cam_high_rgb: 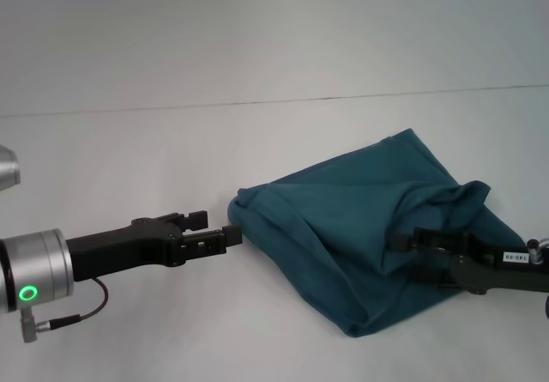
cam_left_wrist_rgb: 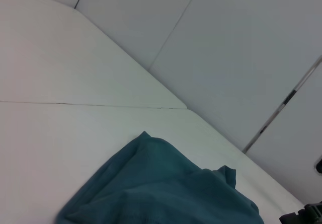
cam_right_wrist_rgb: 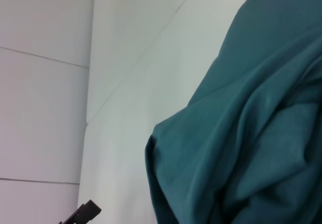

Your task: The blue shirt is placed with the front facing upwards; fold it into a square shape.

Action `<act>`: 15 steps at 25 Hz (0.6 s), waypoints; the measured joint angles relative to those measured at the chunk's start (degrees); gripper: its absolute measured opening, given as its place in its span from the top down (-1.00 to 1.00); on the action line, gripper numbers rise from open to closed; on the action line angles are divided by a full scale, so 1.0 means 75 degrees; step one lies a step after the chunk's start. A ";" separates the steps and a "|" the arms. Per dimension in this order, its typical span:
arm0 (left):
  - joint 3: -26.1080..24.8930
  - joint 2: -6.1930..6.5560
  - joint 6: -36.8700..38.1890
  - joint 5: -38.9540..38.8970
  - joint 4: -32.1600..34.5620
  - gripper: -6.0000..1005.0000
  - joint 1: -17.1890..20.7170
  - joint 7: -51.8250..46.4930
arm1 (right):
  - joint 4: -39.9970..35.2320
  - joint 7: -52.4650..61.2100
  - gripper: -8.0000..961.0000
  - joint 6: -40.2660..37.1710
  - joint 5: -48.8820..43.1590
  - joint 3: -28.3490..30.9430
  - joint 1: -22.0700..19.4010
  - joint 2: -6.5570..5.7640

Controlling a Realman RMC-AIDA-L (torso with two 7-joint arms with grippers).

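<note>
The blue shirt (cam_high_rgb: pixel 343 227) lies bunched in a loose, rumpled heap on the right half of the white table, plain teal side showing, no print in sight. My left gripper (cam_high_rgb: pixel 216 227) hovers low just left of the heap's near-left corner, open, with nothing between its fingers. My right gripper (cam_high_rgb: pixel 401 245) reaches in from the right, buried in the folds on the heap's right side and open at a gather of cloth that rises over it. The left wrist view shows the shirt (cam_left_wrist_rgb: pixel 161 189) spread below, and the right wrist view shows the shirt (cam_right_wrist_rgb: pixel 251 133) in close folds.
The white table (cam_high_rgb: pixel 129 159) stretches left and toward the back, where a seam line (cam_high_rgb: pixel 343 99) meets a pale wall. A cable (cam_high_rgb: pixel 81 313) hangs under my left wrist. The right arm's dark tip (cam_left_wrist_rgb: pixel 307 214) shows at the left wrist view's edge.
</note>
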 joint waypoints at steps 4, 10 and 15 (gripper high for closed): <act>0.0000 0.0018 -0.0037 0.0009 -0.0003 -0.77 -0.0005 0.0000 | 0.0083 0.0026 -0.92 -0.0002 0.0004 -0.0005 -0.0017 0.0003; 0.0000 0.0020 -0.0123 0.0011 -0.0003 -0.77 -0.0019 0.0014 | 0.0154 0.0106 -0.91 -0.0006 0.0004 -0.0037 -0.0060 0.0019; 0.0001 0.0020 -0.0199 0.0011 -0.0004 -0.77 -0.0019 0.0020 | 0.0212 0.0126 -0.91 0.0014 0.0004 -0.0019 -0.0065 0.0098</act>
